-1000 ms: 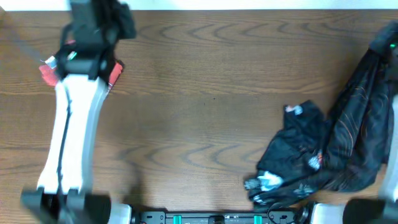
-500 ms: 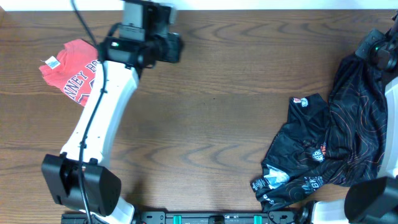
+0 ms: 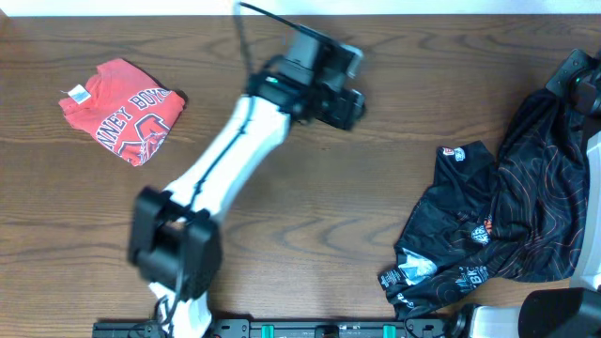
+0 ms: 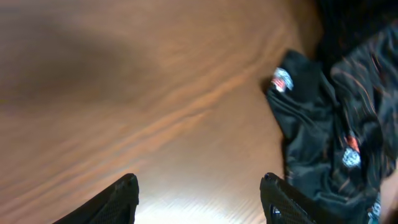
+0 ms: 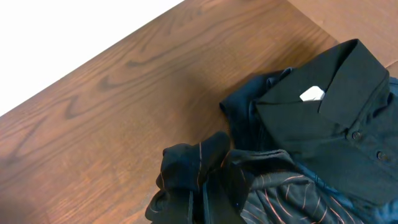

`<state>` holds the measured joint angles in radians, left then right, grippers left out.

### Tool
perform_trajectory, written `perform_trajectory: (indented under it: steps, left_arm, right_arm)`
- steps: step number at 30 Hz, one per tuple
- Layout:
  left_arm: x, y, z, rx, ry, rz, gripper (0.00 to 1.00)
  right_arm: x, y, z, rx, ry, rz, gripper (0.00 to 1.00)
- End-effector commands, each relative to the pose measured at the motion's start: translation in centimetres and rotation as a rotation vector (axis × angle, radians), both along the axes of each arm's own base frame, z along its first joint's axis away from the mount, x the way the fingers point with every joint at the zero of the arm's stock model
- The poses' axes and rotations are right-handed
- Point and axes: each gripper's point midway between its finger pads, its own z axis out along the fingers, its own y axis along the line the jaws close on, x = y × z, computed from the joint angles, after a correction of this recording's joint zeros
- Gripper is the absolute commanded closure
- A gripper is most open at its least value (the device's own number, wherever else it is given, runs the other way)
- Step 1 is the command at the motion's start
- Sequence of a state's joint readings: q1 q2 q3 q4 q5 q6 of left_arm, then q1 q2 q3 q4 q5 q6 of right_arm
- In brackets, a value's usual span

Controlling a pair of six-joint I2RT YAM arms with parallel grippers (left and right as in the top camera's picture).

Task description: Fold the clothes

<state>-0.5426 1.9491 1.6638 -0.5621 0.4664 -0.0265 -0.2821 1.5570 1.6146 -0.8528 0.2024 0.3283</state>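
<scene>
A folded red shirt [image 3: 122,108] with white lettering lies at the far left of the table. My left gripper [image 3: 343,94] hovers over the middle back of the table. In the left wrist view it is open [image 4: 199,190], with only bare wood between its fingers [image 4: 121,199]. A crumpled heap of black clothes [image 3: 498,225] lies at the right, and shows in the left wrist view as black clothes [image 4: 323,124]. My right gripper [image 5: 198,202] is shut on a bunch of black fabric with orange stripes [image 5: 186,168], held up at the far right [image 3: 577,89].
A black collared shirt [image 5: 329,118] with a white neck label lies beside the striped fabric. The brown wooden table [image 3: 319,207] meets a white edge along the back. The arm bases stand at the front edge.
My left arm has swung right from the red shirt to the table's middle and its jaws have opened. The red shirt stays folded at the left. The right gripper keeps hold of the black fabric.
</scene>
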Motion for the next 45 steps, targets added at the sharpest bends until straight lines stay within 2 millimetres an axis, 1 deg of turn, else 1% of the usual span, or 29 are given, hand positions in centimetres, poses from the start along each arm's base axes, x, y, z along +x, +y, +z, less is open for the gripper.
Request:
perform_trajectory:
  steps: [1,3,4,5,7,12,15,19,23,25,27,31,34,37,39,42,45]
  left_arm:
    - [-2.3,-3.9,-2.7,-0.021,0.050,-0.103,0.35]
    - [-3.1,-5.9,-4.1,-0.023,0.046,-0.142,0.35]
    - [-3.5,-7.1,-4.9,-0.028,0.037,-0.166,0.35]
    - [-3.7,-7.9,-5.2,-0.034,0.028,-0.181,0.35]
    - [-4.3,-10.3,-6.3,-0.054,0.000,-0.221,0.35]
    - [-5.6,-13.9,-8.5,-0.087,-0.043,-0.286,0.35]
    - [-5.9,-15.4,-10.0,-0.094,-0.068,-0.301,0.35]
    - [-5.8,-16.8,-11.8,-0.122,-0.090,-0.308,0.34]
    - [-5.4,-17.3,-13.0,-0.141,-0.058,-0.270,0.33]
    - [-5.3,-17.4,-13.7,-0.138,-0.053,-0.269,0.27]
    - [-5.0,-17.8,-13.9,-0.146,-0.063,-0.270,0.25]
    - [-4.3,-18.6,-13.1,-0.196,-0.085,-0.247,0.20]
    - [-4.0,-19.0,-12.4,-0.225,-0.106,-0.240,0.20]
    - [-4.0,-19.4,-12.1,-0.236,-0.112,-0.231,0.20]
    - [-4.0,-19.6,-12.4,-0.223,-0.120,-0.211,0.20]
    - [-4.7,-20.4,-13.0,-0.229,-0.132,-0.223,0.20]
    - [-5.1,-21.1,-14.0,-0.237,-0.117,-0.222,0.20]
  right_arm:
    - [-0.5,-0.4,0.8,-0.018,-0.008,-0.016,0.99]
    - [-0.6,-0.4,0.7,-0.017,-0.005,-0.016,0.99]
    - [-0.6,-0.4,0.7,-0.016,-0.003,-0.016,0.99]
    - [-0.6,-0.4,0.7,-0.016,-0.002,-0.016,0.99]
    - [-0.6,-0.4,0.7,-0.016,0.000,-0.016,0.98]
    - [-0.8,-0.2,0.5,-0.009,0.010,-0.013,0.99]
    - [-0.8,-0.1,0.4,-0.003,0.013,-0.008,0.99]
    - [-0.9,0.0,0.2,0.004,0.017,-0.003,0.99]
    - [-0.8,0.2,0.2,0.012,0.017,0.005,1.00]
    - [-0.8,0.2,0.2,0.012,0.016,0.005,0.99]
    - [-0.8,0.2,0.2,0.014,0.016,0.003,0.99]
    - [-0.8,0.2,0.2,0.014,0.016,0.003,0.99]
    - [-0.8,0.2,0.2,0.014,0.016,0.003,0.99]
    - [-0.8,0.2,0.2,0.014,0.016,0.003,0.99]
    - [-0.8,0.2,0.2,0.014,0.016,0.003,0.99]
    - [-0.8,0.3,0.1,0.017,0.017,0.006,0.99]
    - [-0.9,0.4,0.1,0.020,0.019,0.008,0.99]
